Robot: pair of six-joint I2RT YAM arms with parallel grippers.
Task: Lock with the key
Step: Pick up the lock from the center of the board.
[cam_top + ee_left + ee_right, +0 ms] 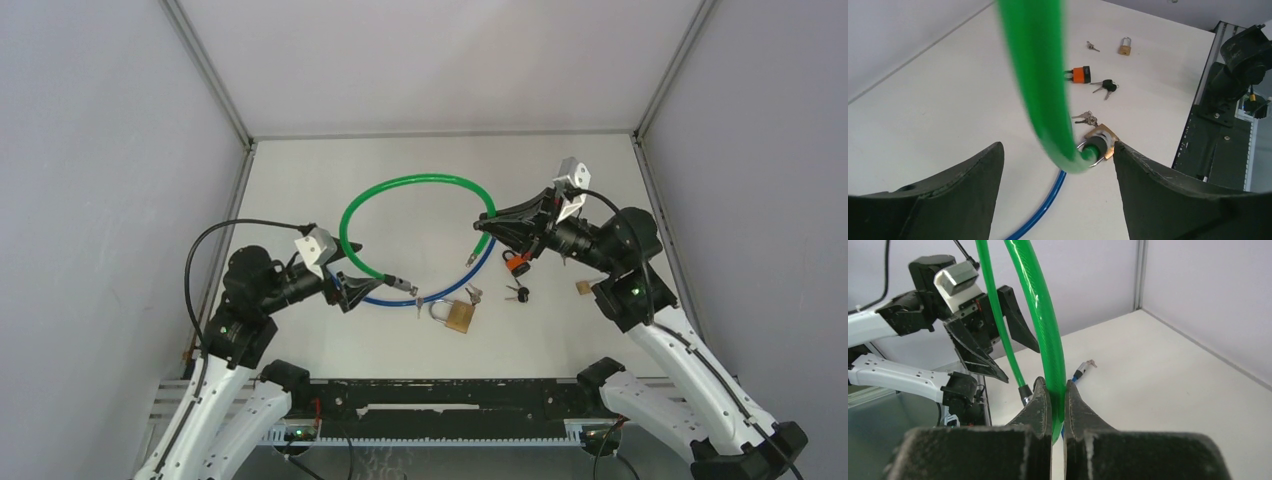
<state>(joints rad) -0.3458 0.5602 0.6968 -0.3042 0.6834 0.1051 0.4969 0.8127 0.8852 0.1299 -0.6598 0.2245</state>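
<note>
Brass padlock (459, 315) lies nearest on the table (300, 180), keys (472, 294) just beyond. Green cable (420, 180) arcs between the arms. Left gripper (352, 277) is spread wide around it, right gripper (478, 226) clamped on it. The left wrist view shows the dark end-plug (1096, 146), perhaps touching the padlock.

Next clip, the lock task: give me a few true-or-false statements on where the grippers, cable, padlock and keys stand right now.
1. The right gripper is clamped on the green cable. True.
2. The left gripper is shut on that cable. False: its jaws stand open, with the cable passing between them.
3. The orange padlock lies on the table, held by neither gripper. True.
4. The black-headed keys are in the left gripper. False: they lie on the table beside the orange padlock.
</note>
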